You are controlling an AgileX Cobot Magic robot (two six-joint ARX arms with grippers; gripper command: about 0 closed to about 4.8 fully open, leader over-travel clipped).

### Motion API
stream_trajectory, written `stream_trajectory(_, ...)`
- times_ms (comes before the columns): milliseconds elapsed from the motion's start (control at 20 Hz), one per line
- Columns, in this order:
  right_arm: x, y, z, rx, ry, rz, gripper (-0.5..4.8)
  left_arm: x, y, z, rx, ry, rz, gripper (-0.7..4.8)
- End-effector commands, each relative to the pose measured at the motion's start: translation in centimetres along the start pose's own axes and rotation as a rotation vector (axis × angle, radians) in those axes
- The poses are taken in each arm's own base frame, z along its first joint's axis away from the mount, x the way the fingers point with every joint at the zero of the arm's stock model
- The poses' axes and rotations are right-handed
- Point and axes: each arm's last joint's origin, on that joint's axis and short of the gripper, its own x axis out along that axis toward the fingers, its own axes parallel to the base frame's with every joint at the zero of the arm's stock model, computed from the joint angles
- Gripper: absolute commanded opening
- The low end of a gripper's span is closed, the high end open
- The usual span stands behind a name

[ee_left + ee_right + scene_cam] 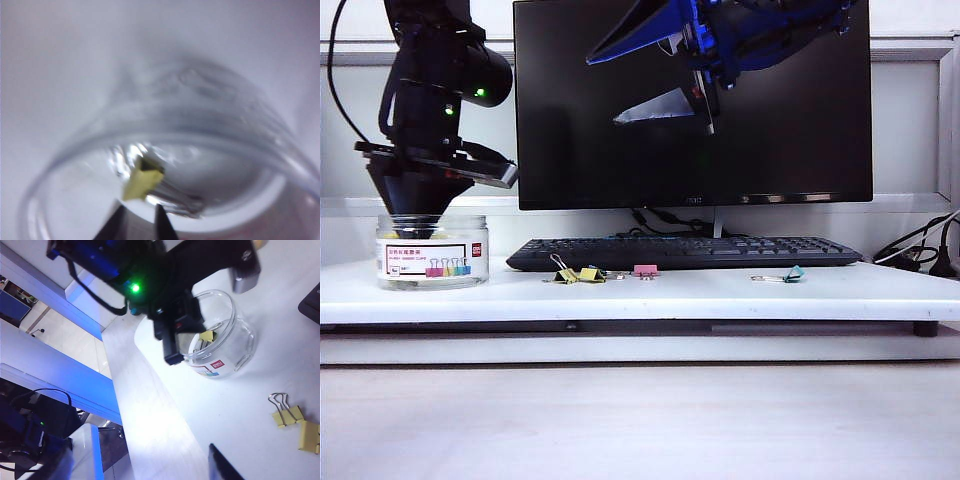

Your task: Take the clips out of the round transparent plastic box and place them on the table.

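Observation:
The round transparent plastic box (430, 255) stands at the left end of the table (720, 295). My left gripper (140, 220) reaches down into its mouth, jaws a little apart and open with nothing between them. One yellow clip (142, 182) lies on the box floor just beyond the fingertips; the right wrist view shows it too (206, 336). Two more yellow clips (575, 273) lie on the table in front of the keyboard. My right gripper (603, 92) hangs high in front of the monitor, open and empty.
A black keyboard (685, 252) and a monitor (690, 100) stand behind the clips. A pink clip (645, 270) and a teal clip (790, 274) lie on the table to the right of the yellow ones. Cables (920, 250) sit at the far right.

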Motion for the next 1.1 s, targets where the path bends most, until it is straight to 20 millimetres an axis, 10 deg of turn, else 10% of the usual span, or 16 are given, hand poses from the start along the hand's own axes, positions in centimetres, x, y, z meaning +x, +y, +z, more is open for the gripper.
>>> stream_trajectory(50, -0.1, 0.3, 0.3, -0.014, -0.010, 0.012, 3.46, -0.3, -0.1, -0.1, -0.038, 0.000, -0.039, 0.86)
stream_trajectory(399, -0.1, 0.4, 0.3, -0.005, -0.009, 0.037, 3.46, 0.7, -0.4, -0.4, -0.028, 0.090, -0.068, 1.20)
stream_trajectory(499, -0.1, 0.4, 0.3, -0.004, -0.009, 0.037, 3.46, 1.5, -0.5, -0.3, -0.021, 0.124, -0.069, 2.18)
stream_trajectory(1099, -0.1, 0.4, 0.3, -0.007, -0.011, 0.038, 3.46, 3.1, -0.6, 0.1, -0.014, 0.167, -0.007, 1.22)
